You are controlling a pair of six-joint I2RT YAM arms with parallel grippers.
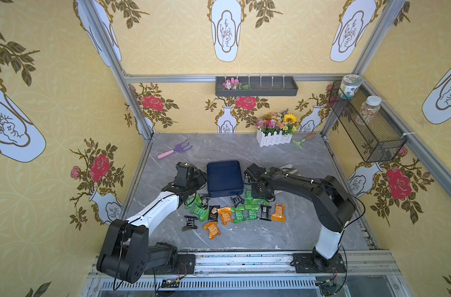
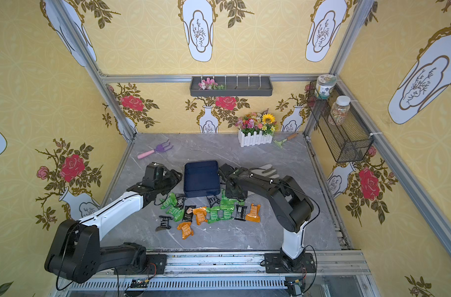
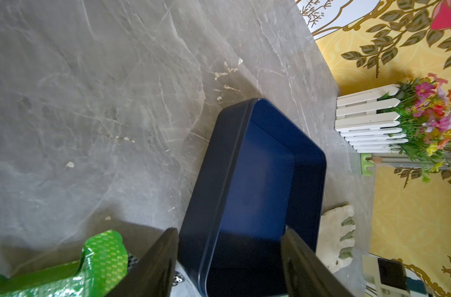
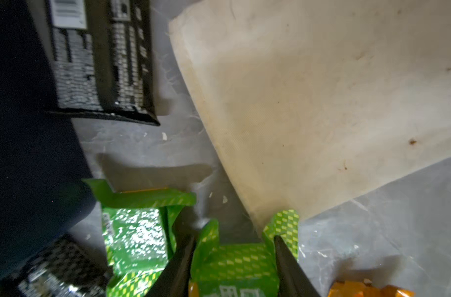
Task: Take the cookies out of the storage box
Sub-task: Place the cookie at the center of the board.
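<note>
Your right fingers (image 4: 288,270) stand apart either side of one green packet (image 4: 234,262) just beside the storage box (image 1: 224,178); your left fingers (image 3: 155,264), apart too, straddle the box's opposite wall. Cookies (image 1: 238,213) lie strewn on the desk (image 1: 245,239) along the box's near side.

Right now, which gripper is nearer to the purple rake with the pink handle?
Left. The left gripper is at the side of the storage box toward the rake; the right gripper is over cookies at its opposite side, farther away.
</note>
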